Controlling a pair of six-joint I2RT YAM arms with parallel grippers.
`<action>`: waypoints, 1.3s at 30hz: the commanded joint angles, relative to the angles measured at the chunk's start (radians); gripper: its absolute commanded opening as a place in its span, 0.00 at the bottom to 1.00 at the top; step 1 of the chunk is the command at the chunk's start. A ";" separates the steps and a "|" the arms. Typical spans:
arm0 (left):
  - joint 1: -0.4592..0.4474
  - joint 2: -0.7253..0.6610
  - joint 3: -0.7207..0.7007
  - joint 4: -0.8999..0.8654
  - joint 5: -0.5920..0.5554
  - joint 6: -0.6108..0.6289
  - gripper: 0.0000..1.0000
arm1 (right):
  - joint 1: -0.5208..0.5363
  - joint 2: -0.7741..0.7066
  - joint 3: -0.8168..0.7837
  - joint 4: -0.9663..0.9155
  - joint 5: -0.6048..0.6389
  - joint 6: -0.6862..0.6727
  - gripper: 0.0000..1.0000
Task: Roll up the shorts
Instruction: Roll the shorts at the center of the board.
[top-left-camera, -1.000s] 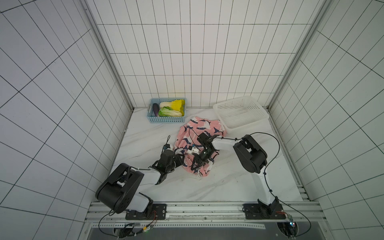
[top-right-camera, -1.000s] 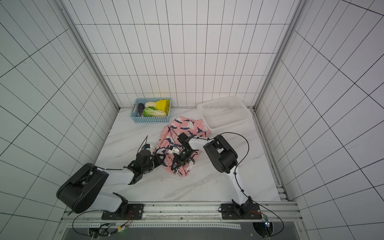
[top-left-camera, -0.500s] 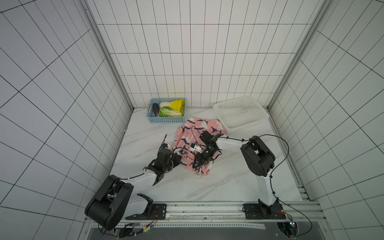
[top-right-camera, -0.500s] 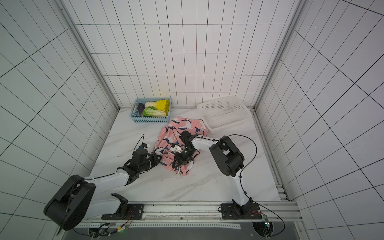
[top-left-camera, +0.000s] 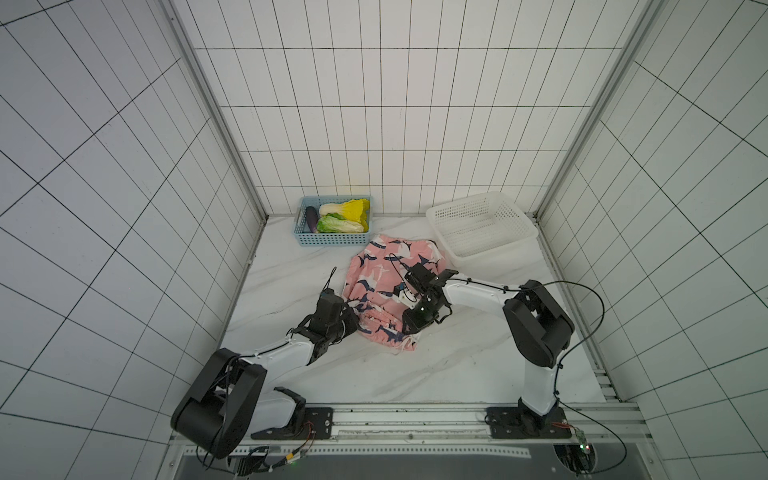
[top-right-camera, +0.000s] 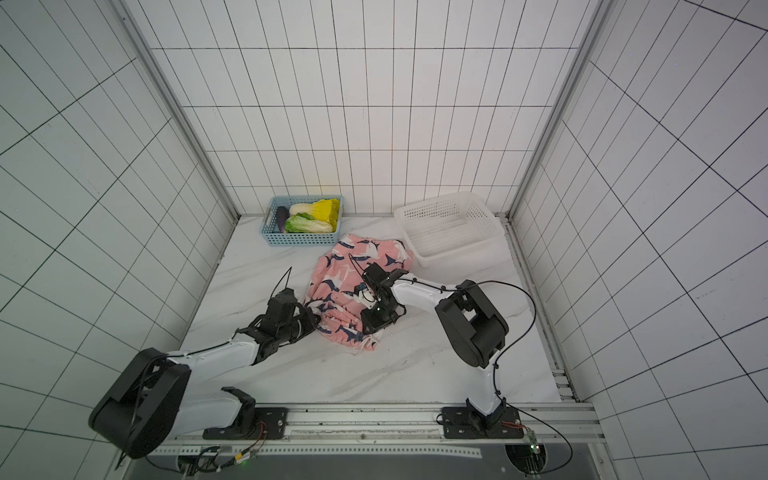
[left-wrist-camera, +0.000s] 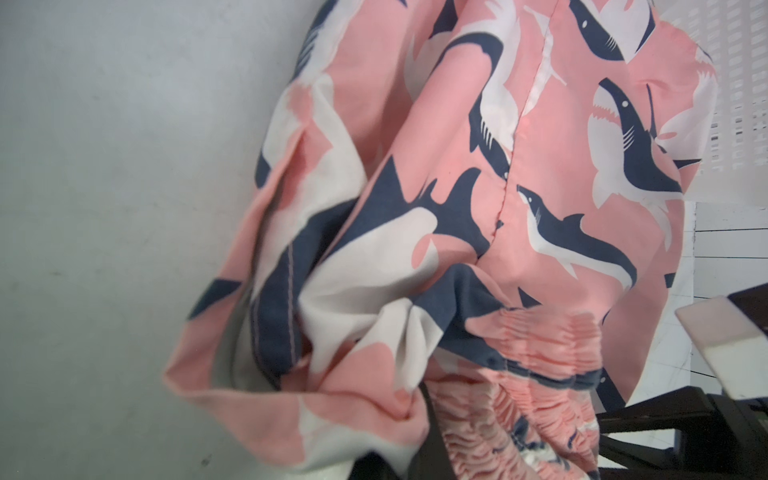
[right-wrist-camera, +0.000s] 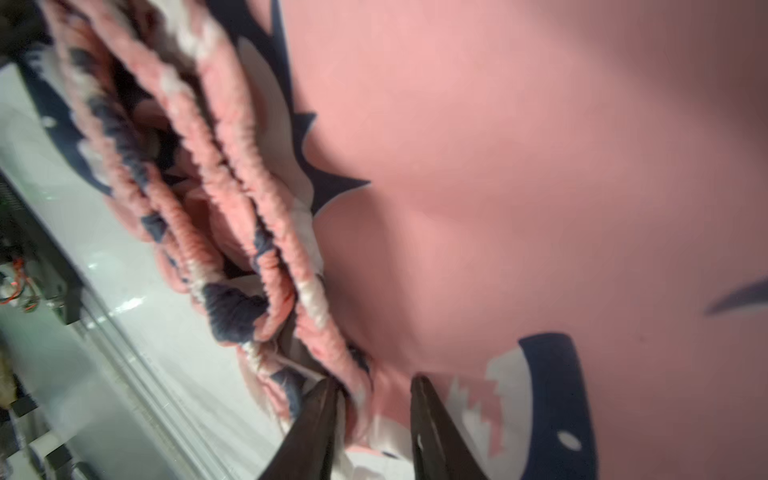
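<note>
The shorts (top-left-camera: 390, 274) are seen lying crumpled on the table (top-left-camera: 291, 270) between the two arms. Their far end is just beside the blue basket (top-left-camera: 332, 240) and the white basket (top-left-camera: 446, 243). The gathered waistband (left-wrist-camera: 552, 345) is bunched in folds at the near end. The left gripper (top-left-camera: 354, 319) is set against the near left edge of the shorts and is pressed together on a fold of fabric there, as is shown in the left wrist view. The right gripper (right-wrist-camera: 374, 384) is placed at the near right side. Its fingers (right-wrist-camera: 318, 419) are spread, and the waistband's edge is found between them. Whether that edge is touched by both fingers cannot be told.
</note>
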 joint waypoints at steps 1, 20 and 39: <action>0.008 0.002 0.032 -0.056 -0.030 0.005 0.00 | 0.009 -0.011 -0.044 0.014 0.147 0.016 0.32; 0.027 0.095 0.202 -0.259 0.076 -0.058 0.00 | 0.377 -0.378 -0.265 0.375 0.488 -0.238 0.99; 0.050 0.132 0.264 -0.298 0.164 -0.075 0.00 | 0.447 -0.065 -0.317 0.667 0.932 -0.312 0.91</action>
